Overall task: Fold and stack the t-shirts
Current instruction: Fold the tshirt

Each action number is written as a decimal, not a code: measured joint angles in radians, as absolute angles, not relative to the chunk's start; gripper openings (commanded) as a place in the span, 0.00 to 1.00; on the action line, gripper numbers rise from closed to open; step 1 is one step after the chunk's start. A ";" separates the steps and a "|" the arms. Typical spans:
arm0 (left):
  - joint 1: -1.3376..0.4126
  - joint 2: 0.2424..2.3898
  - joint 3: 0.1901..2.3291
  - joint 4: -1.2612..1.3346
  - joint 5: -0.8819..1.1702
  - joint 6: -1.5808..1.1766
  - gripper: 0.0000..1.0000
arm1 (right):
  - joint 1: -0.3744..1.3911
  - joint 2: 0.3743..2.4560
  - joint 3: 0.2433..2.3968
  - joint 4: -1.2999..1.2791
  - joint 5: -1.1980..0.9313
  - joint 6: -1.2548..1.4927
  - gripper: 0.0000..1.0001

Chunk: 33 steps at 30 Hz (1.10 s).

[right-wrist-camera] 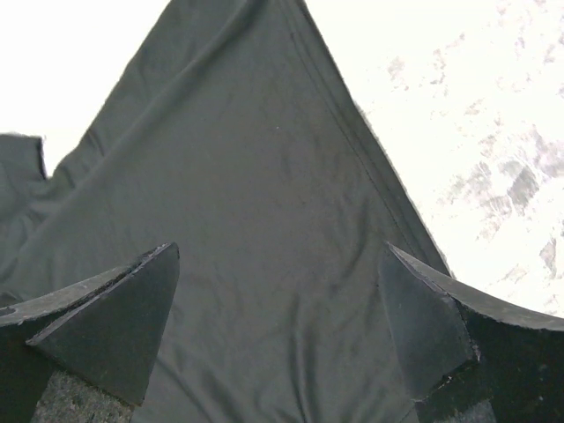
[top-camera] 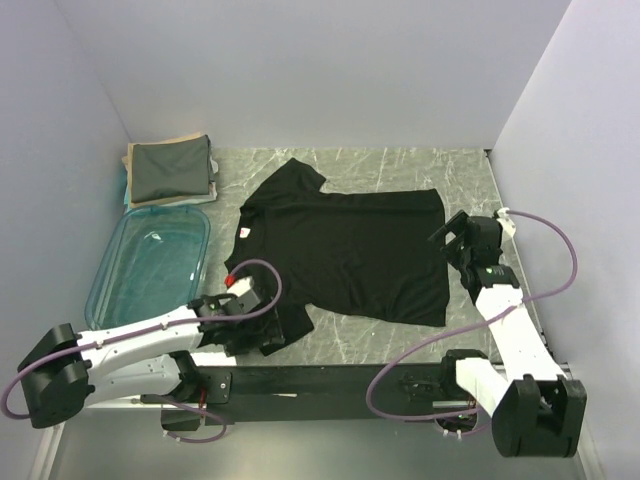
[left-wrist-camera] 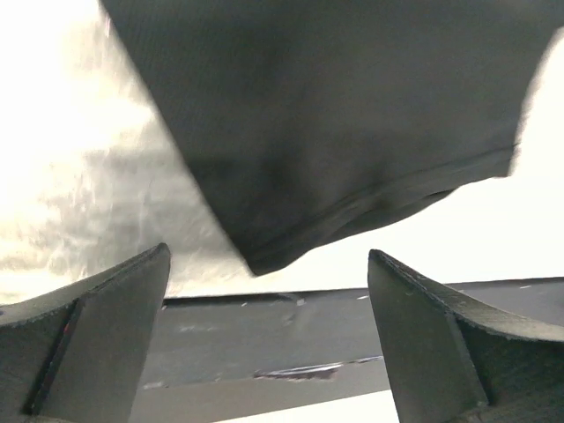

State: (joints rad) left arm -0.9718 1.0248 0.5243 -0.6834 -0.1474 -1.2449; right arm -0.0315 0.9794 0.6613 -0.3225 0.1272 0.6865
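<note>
A black t-shirt [top-camera: 350, 250] lies spread flat on the marble table, collar to the left, hem to the right. It also shows in the left wrist view [left-wrist-camera: 352, 123] and the right wrist view [right-wrist-camera: 247, 229]. A folded dark grey-green shirt [top-camera: 172, 168] rests on a folded beige shirt [top-camera: 160, 201] at the back left. My left gripper [top-camera: 270, 335] is open and empty beside the shirt's near sleeve at the front table edge. My right gripper [top-camera: 455, 235] is open and empty just above the shirt's hem on the right.
A clear blue plastic tub [top-camera: 152, 262] stands at the left, near the left arm. White walls close in the back and both sides. The table's dark front edge [left-wrist-camera: 291, 335] runs just below the left gripper.
</note>
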 measured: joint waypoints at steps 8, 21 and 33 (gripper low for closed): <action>-1.010 1.052 0.498 -0.670 -0.143 -1.335 0.72 | -0.033 0.919 0.619 -0.297 0.154 0.728 0.98; -1.011 1.140 0.533 -0.694 -0.162 -1.314 0.01 | -0.033 0.839 0.562 -0.400 0.155 0.796 0.96; -1.011 1.122 0.541 -0.696 -0.150 -1.248 0.01 | -0.033 0.665 0.440 -0.660 0.093 0.905 0.95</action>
